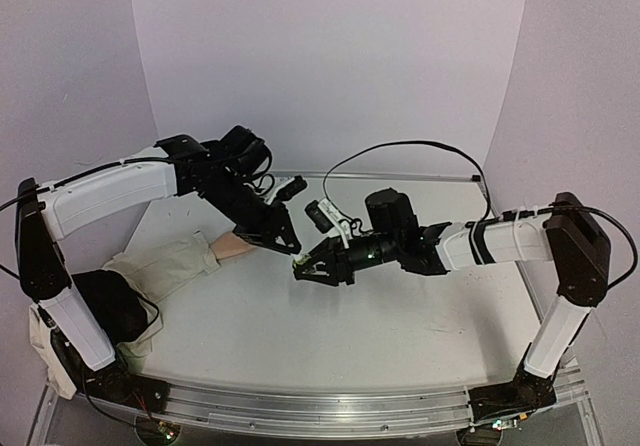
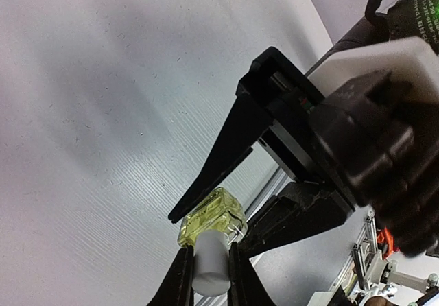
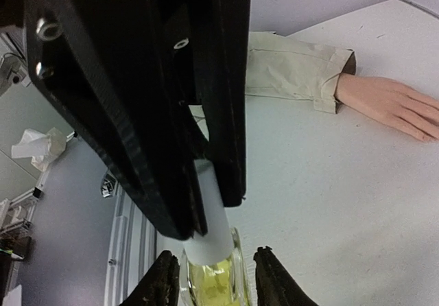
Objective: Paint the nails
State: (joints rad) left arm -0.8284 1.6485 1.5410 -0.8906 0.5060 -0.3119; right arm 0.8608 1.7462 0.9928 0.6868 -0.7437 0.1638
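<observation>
A white table (image 1: 400, 316) under pale lilac walls, with both arms reaching to its middle. The right gripper (image 3: 216, 254) holds the small yellowish-green bottle (image 3: 212, 282) between narrowly set jaws. The left gripper (image 2: 210, 251) faces it from the opposite side, its jaws clamped on the bottle's white cap (image 2: 210, 275). The mannequin hand (image 3: 387, 103) lies flat on the table beyond both pairs of jaws, apart from them, its beige sleeve (image 3: 291, 69) behind; the nails are too small to make out
</observation>
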